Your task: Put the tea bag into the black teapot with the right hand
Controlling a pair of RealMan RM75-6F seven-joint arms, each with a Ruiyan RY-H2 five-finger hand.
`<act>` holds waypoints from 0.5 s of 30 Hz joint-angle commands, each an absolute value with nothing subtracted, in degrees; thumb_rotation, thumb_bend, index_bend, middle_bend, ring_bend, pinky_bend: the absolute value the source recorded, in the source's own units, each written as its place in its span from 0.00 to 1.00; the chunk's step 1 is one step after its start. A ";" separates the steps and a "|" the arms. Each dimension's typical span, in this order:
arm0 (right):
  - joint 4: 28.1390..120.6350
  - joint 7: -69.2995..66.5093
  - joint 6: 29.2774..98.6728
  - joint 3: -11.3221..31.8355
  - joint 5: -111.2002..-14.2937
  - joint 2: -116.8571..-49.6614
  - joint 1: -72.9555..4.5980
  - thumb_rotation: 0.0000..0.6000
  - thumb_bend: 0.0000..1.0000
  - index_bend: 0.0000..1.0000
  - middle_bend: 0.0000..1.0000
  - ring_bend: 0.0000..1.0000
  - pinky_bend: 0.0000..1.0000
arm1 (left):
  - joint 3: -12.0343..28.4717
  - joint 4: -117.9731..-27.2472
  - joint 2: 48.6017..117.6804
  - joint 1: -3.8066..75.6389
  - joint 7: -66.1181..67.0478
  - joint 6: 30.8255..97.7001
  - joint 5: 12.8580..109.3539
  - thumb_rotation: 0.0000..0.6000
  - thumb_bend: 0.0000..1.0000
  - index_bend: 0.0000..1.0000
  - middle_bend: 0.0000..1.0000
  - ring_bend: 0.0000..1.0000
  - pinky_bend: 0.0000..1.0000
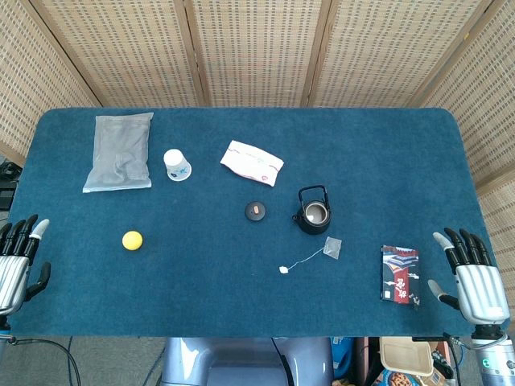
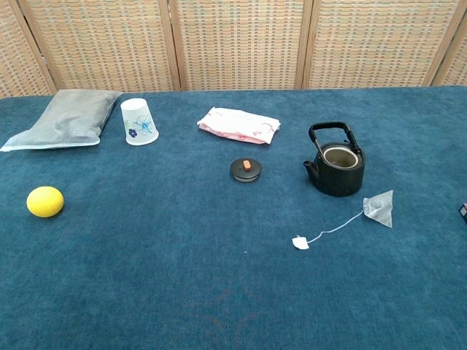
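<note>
Black teapot (image 1: pixel 312 212) stood upright near table centre, lid off, handle raised, mouth open. Its lid (image 1: pixel 255 210), black with an orange knob, lay flat on the cloth at the pot's 9 o'clock, apart from it.

Tea bag (image 1: pixel 332 248) lay on the blue table (image 1: pixel 241 289) just off the teapot at about 5 o'clock, not touching it. Its string ran toward 8 o'clock to a small white tag (image 1: pixel 284 269).

Right hand (image 1: pixel 475 273) sat at the table's right edge, well apart from the tea bag at its 3 to 4 o'clock. Fingers straight and spread, holding nothing. Left hand (image 1: pixel 16 261) sat at the left edge, fingers likewise extended and apart, holding nothing. Neither hand appeared in the chest view.

Dark printed packet (image 1: pixel 400 274) lay between tea bag and right hand. Yellow ball (image 1: pixel 132 240) at the teapot's 9 o'clock, far off. Upturned paper cup (image 1: pixel 177 165), grey pouch (image 1: pixel 119 151) and pink-and-white packet (image 1: pixel 252 162) lay across the far half.
</note>
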State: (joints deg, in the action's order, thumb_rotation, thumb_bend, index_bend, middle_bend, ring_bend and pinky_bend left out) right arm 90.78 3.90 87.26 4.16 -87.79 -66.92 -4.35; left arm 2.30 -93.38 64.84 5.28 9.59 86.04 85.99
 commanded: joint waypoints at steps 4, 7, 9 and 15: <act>91.10 3.31 87.29 3.99 -88.52 -66.61 -4.53 1.00 0.38 0.18 0.17 0.07 0.15 | 2.18 -93.46 64.79 5.01 9.50 86.37 86.09 1.00 0.54 0.00 0.00 0.00 0.00; 91.33 3.13 87.35 3.87 -88.93 -66.55 -4.60 1.00 0.38 0.18 0.17 0.07 0.15 | 2.20 -93.48 64.61 5.00 9.47 86.41 86.12 1.00 0.54 0.00 0.00 0.00 0.00; 91.42 2.94 87.25 3.82 -89.16 -66.61 -4.73 1.00 0.38 0.18 0.18 0.07 0.15 | 2.24 -93.50 64.53 5.00 9.37 86.54 86.24 1.00 0.54 0.00 0.00 0.00 0.00; 91.88 2.71 86.68 3.56 -90.23 -66.51 -5.37 1.00 0.38 0.18 0.21 0.10 0.17 | 2.11 -93.37 64.45 4.93 9.09 86.69 86.63 1.00 0.54 0.00 0.00 0.00 0.00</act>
